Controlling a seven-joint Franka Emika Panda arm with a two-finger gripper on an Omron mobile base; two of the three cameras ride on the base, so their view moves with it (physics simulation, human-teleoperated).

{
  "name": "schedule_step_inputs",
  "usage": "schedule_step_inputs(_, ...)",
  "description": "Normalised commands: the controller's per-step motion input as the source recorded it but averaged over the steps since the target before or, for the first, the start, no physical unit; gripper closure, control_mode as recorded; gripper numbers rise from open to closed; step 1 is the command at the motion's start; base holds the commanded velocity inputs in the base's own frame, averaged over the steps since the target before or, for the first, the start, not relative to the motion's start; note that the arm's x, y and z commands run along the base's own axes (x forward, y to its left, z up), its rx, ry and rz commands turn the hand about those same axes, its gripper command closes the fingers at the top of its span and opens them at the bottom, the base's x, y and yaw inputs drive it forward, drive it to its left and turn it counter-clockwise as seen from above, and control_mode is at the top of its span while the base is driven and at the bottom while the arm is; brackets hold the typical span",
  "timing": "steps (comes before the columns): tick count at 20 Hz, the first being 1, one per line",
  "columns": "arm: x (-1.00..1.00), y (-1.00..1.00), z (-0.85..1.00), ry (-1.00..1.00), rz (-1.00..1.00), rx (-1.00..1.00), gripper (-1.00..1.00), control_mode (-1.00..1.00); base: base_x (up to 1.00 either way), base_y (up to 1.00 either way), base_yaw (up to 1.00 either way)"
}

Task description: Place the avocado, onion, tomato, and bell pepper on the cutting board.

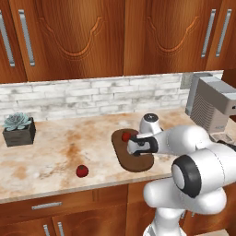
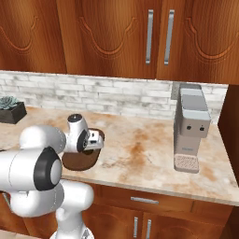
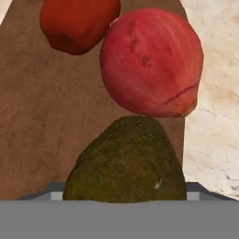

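Avocado (image 3: 125, 161) seen lying on cutting board (image 3: 51, 126), right below gripper (image 1: 137, 144), very close. Pink-red onion (image 3: 151, 63) just past avocado, touching it. Fingers spread wide apart; whether avocado is gripped cannot be told. Red round item (image 1: 82, 171) left on counter (image 1: 50, 152), well apart from board.

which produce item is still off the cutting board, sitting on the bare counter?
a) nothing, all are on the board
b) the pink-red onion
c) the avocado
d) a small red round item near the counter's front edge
d: the small red round item sits on the counter left of the cutting board, while the avocado and onion lie over the board.
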Motion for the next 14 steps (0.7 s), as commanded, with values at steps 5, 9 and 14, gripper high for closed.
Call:
schedule_step_inputs(5,-0.14,0.0,-0.04,0.06,0.0,0.0,-1.0,-1.0,0.0,0.0,0.0)
schedule_step_inputs(9,-0.26,0.0,0.02,0.01,0.0,0.0,-1.0,-1.0,0.0,0.0,0.0)
schedule_step_inputs(14,-0.18,0.0,0.27,-0.01,-0.03,0.0,-1.0,-1.0,0.0,0.0,0.0)
